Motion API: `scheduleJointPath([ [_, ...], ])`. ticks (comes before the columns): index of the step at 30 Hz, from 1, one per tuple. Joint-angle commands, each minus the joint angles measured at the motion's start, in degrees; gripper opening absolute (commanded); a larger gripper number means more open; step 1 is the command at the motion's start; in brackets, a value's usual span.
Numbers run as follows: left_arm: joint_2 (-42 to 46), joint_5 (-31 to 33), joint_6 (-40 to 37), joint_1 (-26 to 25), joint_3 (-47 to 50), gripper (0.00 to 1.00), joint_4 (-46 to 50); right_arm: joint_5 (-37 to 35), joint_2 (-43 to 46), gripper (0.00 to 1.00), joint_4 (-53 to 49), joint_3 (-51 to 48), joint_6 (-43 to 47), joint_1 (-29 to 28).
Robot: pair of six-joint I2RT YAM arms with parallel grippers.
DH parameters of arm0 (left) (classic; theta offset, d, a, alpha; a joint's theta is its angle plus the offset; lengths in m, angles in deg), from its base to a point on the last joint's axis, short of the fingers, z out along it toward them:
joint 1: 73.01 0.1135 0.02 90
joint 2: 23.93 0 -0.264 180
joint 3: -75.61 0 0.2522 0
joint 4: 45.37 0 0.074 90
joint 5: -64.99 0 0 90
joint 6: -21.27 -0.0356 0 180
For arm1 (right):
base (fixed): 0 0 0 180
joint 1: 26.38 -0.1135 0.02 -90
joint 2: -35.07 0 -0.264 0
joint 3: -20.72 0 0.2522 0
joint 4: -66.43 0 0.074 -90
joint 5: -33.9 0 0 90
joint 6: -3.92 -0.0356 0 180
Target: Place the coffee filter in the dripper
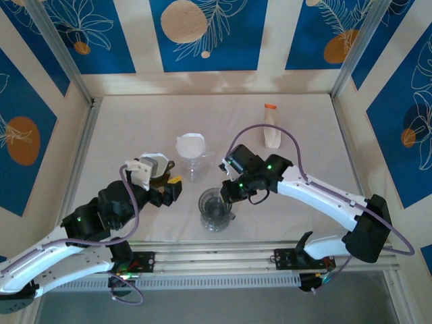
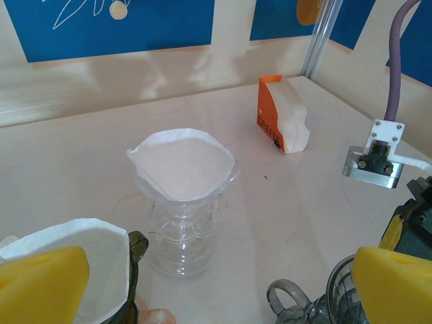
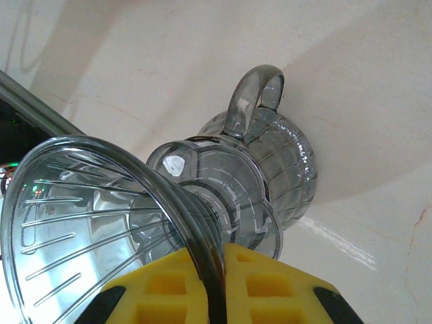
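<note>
Clutter ahead: my right claw grips the rim of the grey dripper; my left claw hangs released, a filter-lined clear dripper before it, filter pack beyond.

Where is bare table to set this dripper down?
Bare: the far-left table between the side rail and the filter-lined dripper; also the right side beyond the filter pack. Crowded: near centre, around the left gripper, right gripper and grey dripper.
</note>
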Motion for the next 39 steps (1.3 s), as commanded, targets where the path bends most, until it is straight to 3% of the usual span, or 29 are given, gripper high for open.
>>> scheduleJointPath([
  [1,0.64,1.28,-1.06,-0.26,0.28,1.0,-0.61,-0.81,-0.48,0.0,-1.77,1.93,0.86,-0.4],
  [5,0.72,1.49,-1.15,-0.3,0.23,1.0,-0.62,-1.65,-0.47,0.06,-2.29,1.94,0.58,-0.45],
  [7,0.69,1.31,-1.09,-0.32,0.29,1.0,-0.65,-2.03,-0.31,0.14,-2.38,1.81,0.47,-0.45],
  [12,0.63,0.89,-1.01,-0.3,0.21,1.0,-0.83,-1.84,0.47,0.47,-1.44,1.41,0.31,-0.82],
  [17,0.6,0.62,-1.06,-0.32,0.13,1.0,-0.92,-4.35,2.77,0.59,-0.72,1.24,-0.11,-1.02],
  [23,0.62,-0.74,-1.91,-0.31,0.55,1.0,-2.69,-11.42,8.12,0.62,0.3,1.41,-1.35,1.36],
  [29,0.78,-2.04,-3.79,-0.27,0.61,1.0,-4.76,-12.6,8.87,0.62,4.12,2.31,-1.18,12.21],
  [32,1.39,0.58,-3.68,-0.24,0.44,1.0,-4.79,-13.69,7.02,0.58,7.77,2.79,-0.33,18.66],
  [39,-2.66,-1.2,-4.34,0.34,-2.16,1.0,-1.36,-18.45,-5.17,0.48,13.12,8.61,3.33,30.36],
])
